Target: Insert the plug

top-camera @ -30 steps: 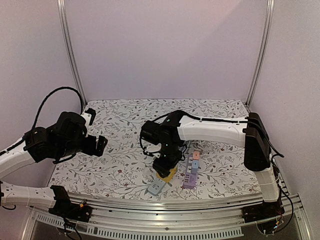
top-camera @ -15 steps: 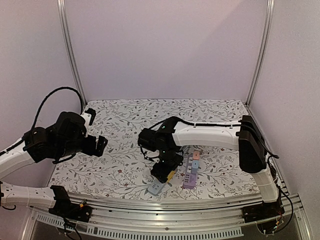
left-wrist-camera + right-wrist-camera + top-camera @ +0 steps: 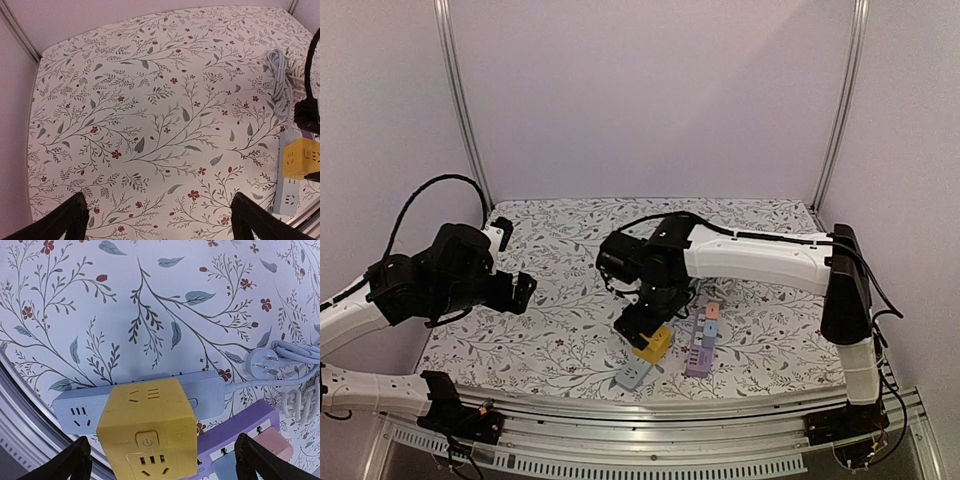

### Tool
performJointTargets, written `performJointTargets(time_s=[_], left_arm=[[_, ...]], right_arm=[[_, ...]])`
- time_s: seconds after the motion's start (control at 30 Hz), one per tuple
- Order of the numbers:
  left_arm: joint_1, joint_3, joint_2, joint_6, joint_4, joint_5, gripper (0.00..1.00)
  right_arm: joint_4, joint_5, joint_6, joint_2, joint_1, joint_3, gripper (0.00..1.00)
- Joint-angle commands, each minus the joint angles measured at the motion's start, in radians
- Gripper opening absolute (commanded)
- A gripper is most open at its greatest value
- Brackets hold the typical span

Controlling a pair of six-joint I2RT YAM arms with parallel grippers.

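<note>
The plug is a yellow cube (image 3: 147,432) with a power button and sockets on its faces. It stands on the pale blue power strip (image 3: 210,390) near the table's front edge, also seen from above (image 3: 653,345). My right gripper (image 3: 162,457) hangs open just above the cube, one dark finger (image 3: 80,460) on each side and clear of it. From above, the right gripper (image 3: 642,325) is over the strip (image 3: 631,375). My left gripper (image 3: 160,220) is open over bare floral cloth at the left, holding nothing. The cube (image 3: 300,157) shows at that view's right edge.
A purple power strip (image 3: 240,430) with pink and blue adapters lies right beside the blue one. The blue strip's own white plug (image 3: 260,362) and coiled cable (image 3: 300,352) lie behind it. The table's metal front rail (image 3: 650,410) runs close to both strips.
My right gripper has opened off the yellow cube and lifted slightly; the cube stays standing on the blue strip. The left arm has not moved.
</note>
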Motion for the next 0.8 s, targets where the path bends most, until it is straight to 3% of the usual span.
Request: performJointTargets(time_s=[0.0,0.43,0.77], left_arm=[[-0.019,-0.017,0.000,0.010,0.014,0.008,0.99],[-0.047,-0.016,-0.008,0.009,0.007,0.001,1.00],[-0.056,0.010,-0.052,-0.001,-0.025,-0.010,1.00]], right_arm=[[0.024,0.055,0.026,-0.063,0.003,0.029,0.99],[0.227,0.175,0.044,-0.198,0.001,0.070,0.99],[0.463,0.225,0.106,-0.394,-0.037,-0.137,0.99]])
